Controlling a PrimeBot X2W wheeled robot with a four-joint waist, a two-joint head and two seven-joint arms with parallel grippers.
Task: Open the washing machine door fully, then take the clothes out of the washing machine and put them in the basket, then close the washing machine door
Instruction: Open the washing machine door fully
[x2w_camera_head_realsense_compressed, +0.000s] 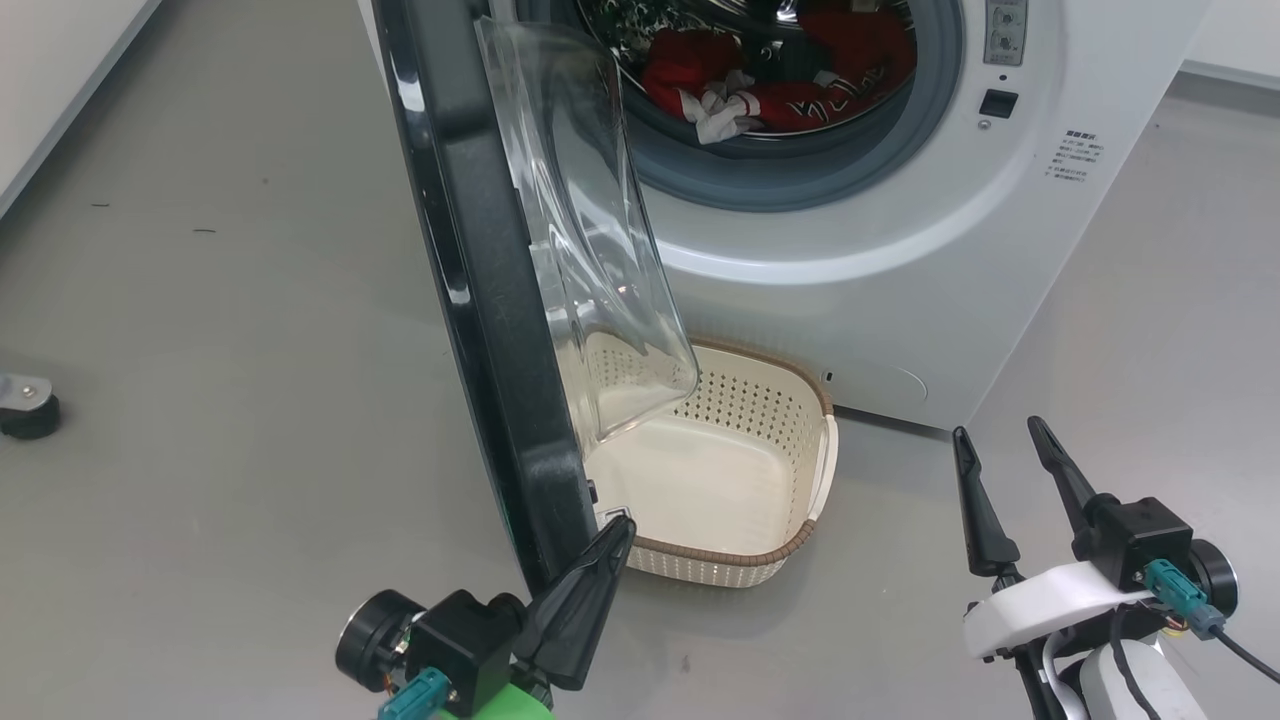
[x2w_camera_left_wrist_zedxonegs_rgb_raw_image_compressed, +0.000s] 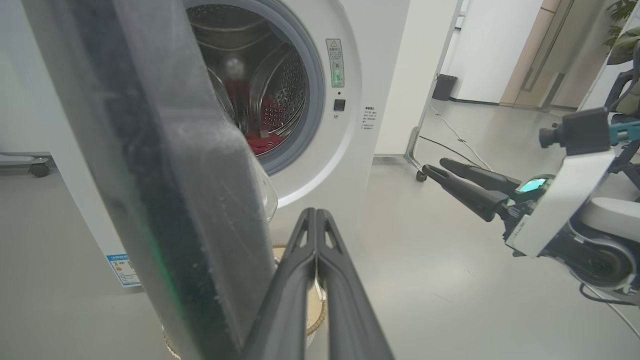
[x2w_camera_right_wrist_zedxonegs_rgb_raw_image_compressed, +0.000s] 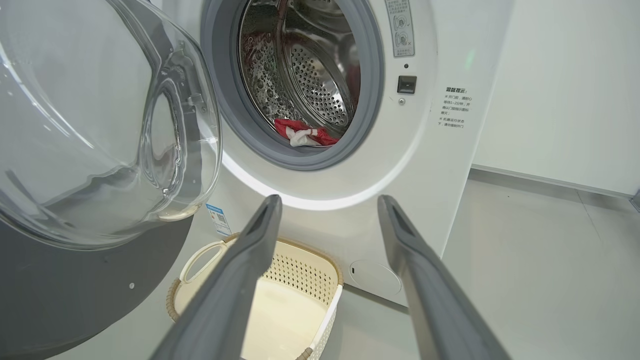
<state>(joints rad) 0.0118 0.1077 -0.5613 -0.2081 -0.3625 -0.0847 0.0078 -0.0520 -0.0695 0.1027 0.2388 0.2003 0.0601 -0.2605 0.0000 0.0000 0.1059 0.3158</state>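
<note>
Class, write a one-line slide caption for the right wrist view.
Open right tool faces the washing machine: red clothes in the drum, door open, basket on the floor.

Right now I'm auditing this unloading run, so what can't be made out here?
- The clothes: cut off by the head view's top edge, so their full amount is unknown.
- The basket: left side hidden behind the washing machine door, head view.
- Sticker text: too small to read, right wrist view.
</note>
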